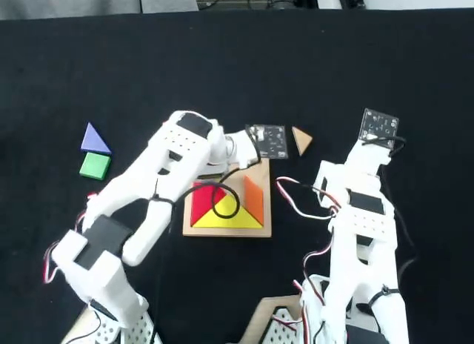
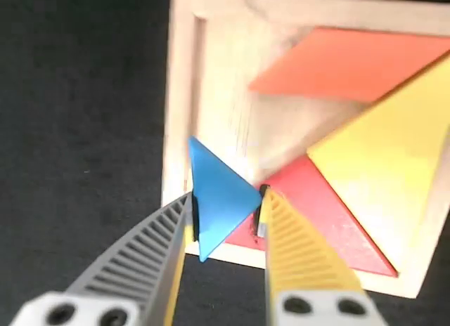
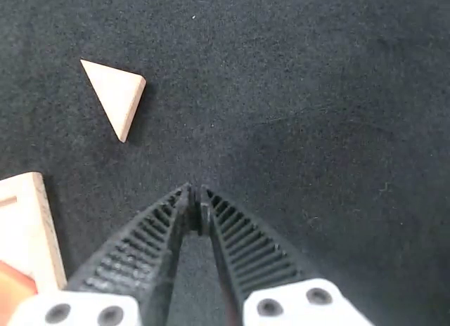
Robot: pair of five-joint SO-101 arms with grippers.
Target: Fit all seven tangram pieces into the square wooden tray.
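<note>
Overhead, the square wooden tray (image 1: 226, 231) sits mid-bench (image 1: 222, 62) with three pieces already inside: a red triangle (image 1: 201, 199) on the left, a large yellow triangle (image 1: 229, 219) along the near side and an orange parallelogram (image 1: 254, 196) on the right. The left arm (image 1: 159, 173) stretches from the near left across the tray.

Its wrist camera shows the left claw (image 2: 225, 199) gripping a blue triangle (image 2: 211, 185) between its two fingers, poised over the tray's rim (image 2: 179, 94) at a corner, just beside the red triangle (image 2: 316, 213). Whether the blue piece touches the wood cannot be told. Bare tray floor lies between it and the orange parallelogram (image 2: 344, 62), with the yellow triangle (image 2: 394, 178) alongside.

The right arm (image 1: 363, 210) stands to the right of the tray. Its claw (image 3: 195, 199) is pinched together on nothing, above bare black cloth, near a plain wooden triangle (image 3: 116, 94) that lies on the bench just beyond the tray's far right corner (image 3: 24, 220).

Well apart on the far left, a lavender-blue triangle (image 1: 94, 139) and a green square (image 1: 95, 166) lie together, outside the tray.
</note>
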